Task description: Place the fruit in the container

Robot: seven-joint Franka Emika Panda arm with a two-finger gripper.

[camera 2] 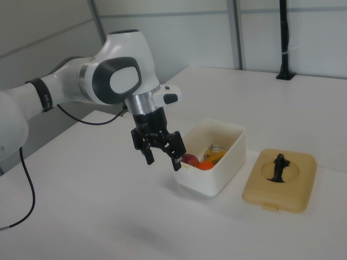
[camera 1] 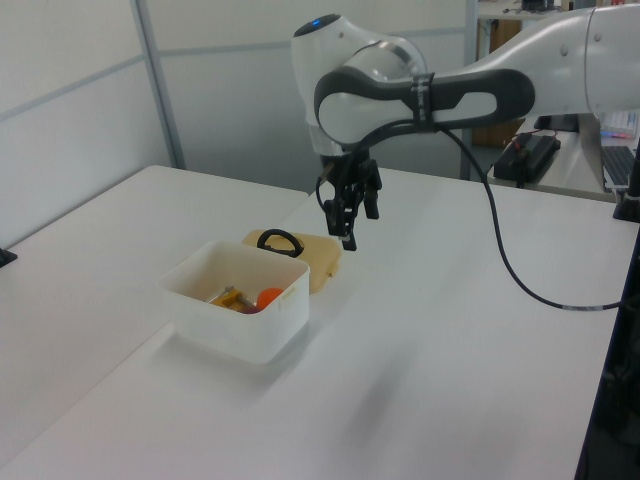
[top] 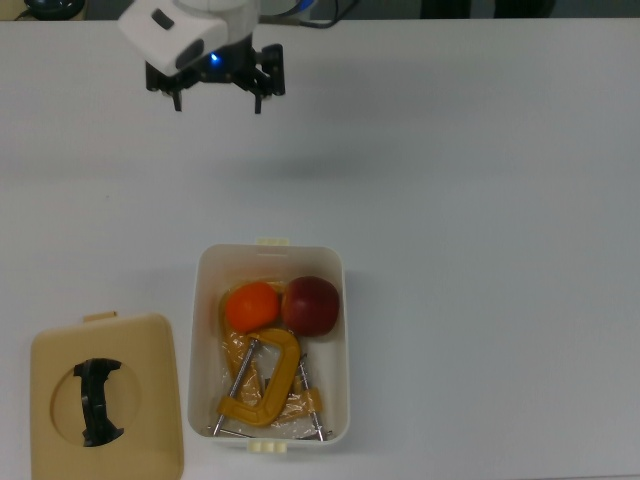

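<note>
My gripper (top: 217, 96) hovering empty, jaws open, well apart from tub (top: 344, 340); apple (top: 312, 305), orange (top: 251, 306) lying inside, touching.

Dark red apple (top: 312, 305), bright orange (top: 251, 306)

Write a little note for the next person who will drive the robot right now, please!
Gripper: open, empty, raised above the table, away from the container in the left and top views.
Container: cream-white tub, lid off.
Apple and orange: both inside the container, side by side at the end nearer the arm in the top view.
Yellow clamps: also in the container, at the other end.
Tan lid: flat on the table beside the container, on the top view's left.
Done: both fruits are in.
Left: nothing for the fruit, as far as can be seen.
</note>
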